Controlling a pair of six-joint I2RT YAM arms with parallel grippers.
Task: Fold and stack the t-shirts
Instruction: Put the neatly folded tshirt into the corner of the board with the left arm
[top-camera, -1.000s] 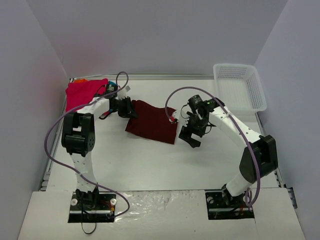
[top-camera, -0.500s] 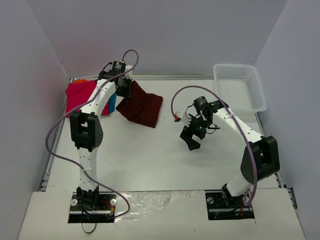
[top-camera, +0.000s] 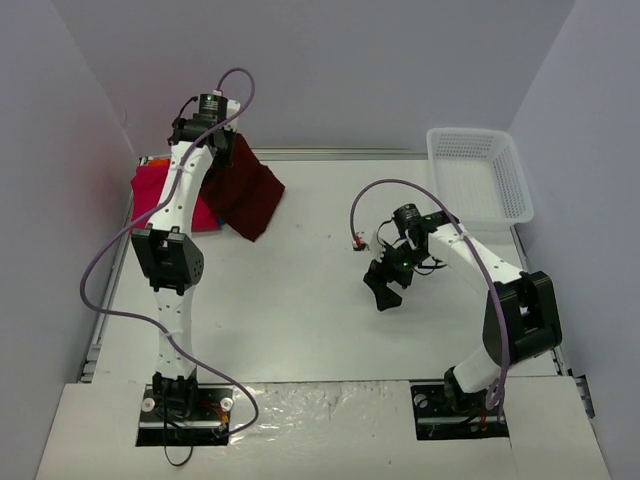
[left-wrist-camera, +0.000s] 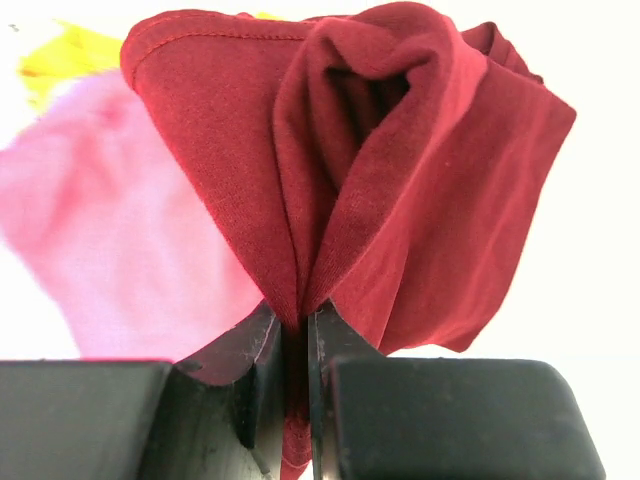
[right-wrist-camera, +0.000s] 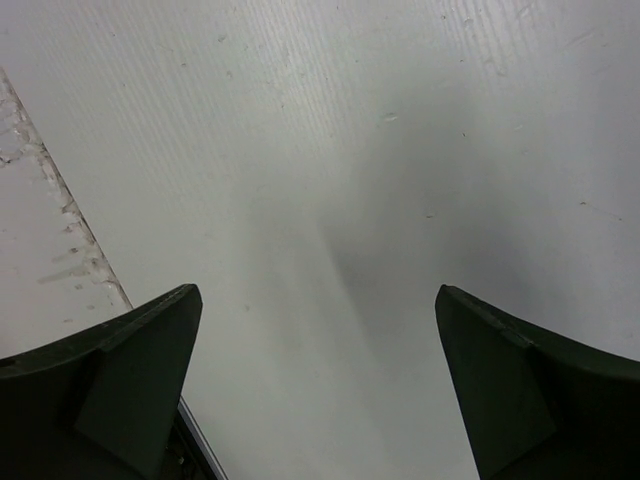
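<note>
A folded dark maroon t-shirt (top-camera: 245, 190) hangs in the air at the back left, pinched in my left gripper (top-camera: 222, 140), which is raised high and shut on its edge. In the left wrist view the maroon t-shirt (left-wrist-camera: 400, 180) bunches up between the jaws of the left gripper (left-wrist-camera: 297, 330). Under it lies a bright pink t-shirt (top-camera: 160, 190), seen again as the pink t-shirt (left-wrist-camera: 110, 240) in the wrist view, with a strip of yellow-orange cloth (left-wrist-camera: 70, 50) behind. My right gripper (top-camera: 385, 290) stands open over bare table, and the right gripper (right-wrist-camera: 318, 330) holds nothing.
A white mesh basket (top-camera: 478, 175) sits at the back right corner. A small red-and-white part sits at the end of the right arm's cable. Grey walls close in the table on three sides.
The left gripper has lifted the maroon t-shirt off the table and carried it left and back over the pink t-shirt. The right gripper has drawn back slightly toward the front, still open.
</note>
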